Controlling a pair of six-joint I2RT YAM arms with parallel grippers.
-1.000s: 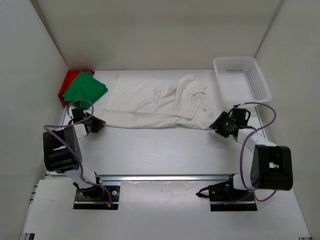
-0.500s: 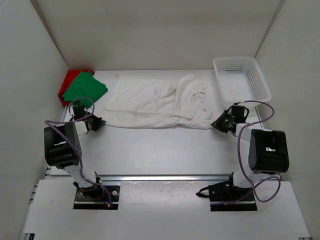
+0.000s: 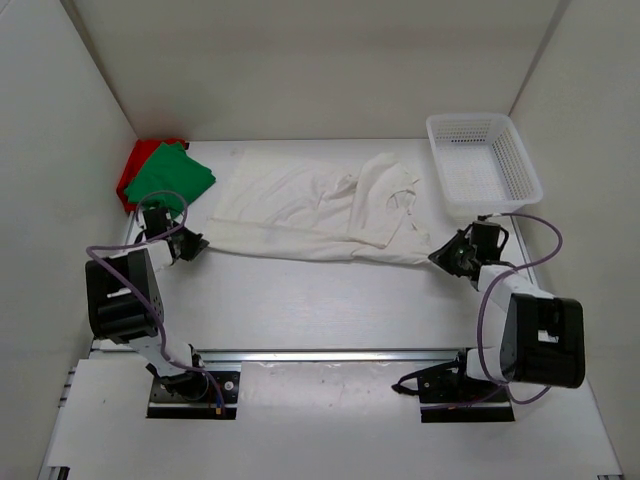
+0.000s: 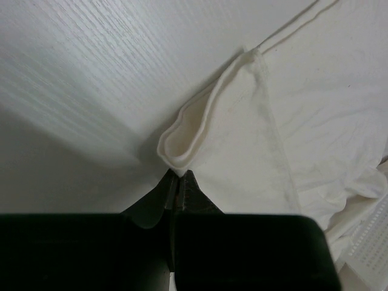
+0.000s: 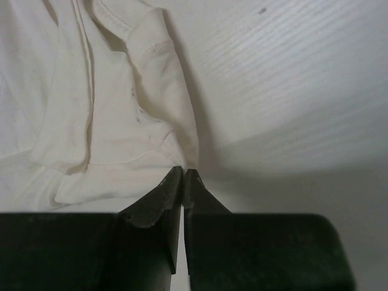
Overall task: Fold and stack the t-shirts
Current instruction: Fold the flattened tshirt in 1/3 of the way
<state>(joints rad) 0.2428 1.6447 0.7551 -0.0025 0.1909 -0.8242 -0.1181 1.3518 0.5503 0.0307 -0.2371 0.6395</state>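
We are looking down on a white table [image 3: 320, 300] with a large white t-shirt [image 3: 310, 205] spread crumpled across its middle. Left of the white shirt, in the far corner, a green t-shirt [image 3: 168, 175] lies on top of a red t-shirt [image 3: 133, 165]. Right of the white shirt stands a white mesh basket [image 3: 483, 160].

Our left claw [image 3: 190, 243] sits at the white shirt's near left corner, jaws pinched together on a folded hem, as the left wrist view shows. Our right claw [image 3: 447, 255] sits at the shirt's near right corner, jaws closed on the cloth edge there.

We judge the step in hand to be gripping the white shirt by two corners, ready to flatten or fold it. The next move likely calls for both arms to lift and pull together, keeping the edge taut without letting the thin cloth slip.

Compared with a second ago, both claws have closed from open, and the near edge of the white shirt now runs straighter between them, stretched further toward the right claw.
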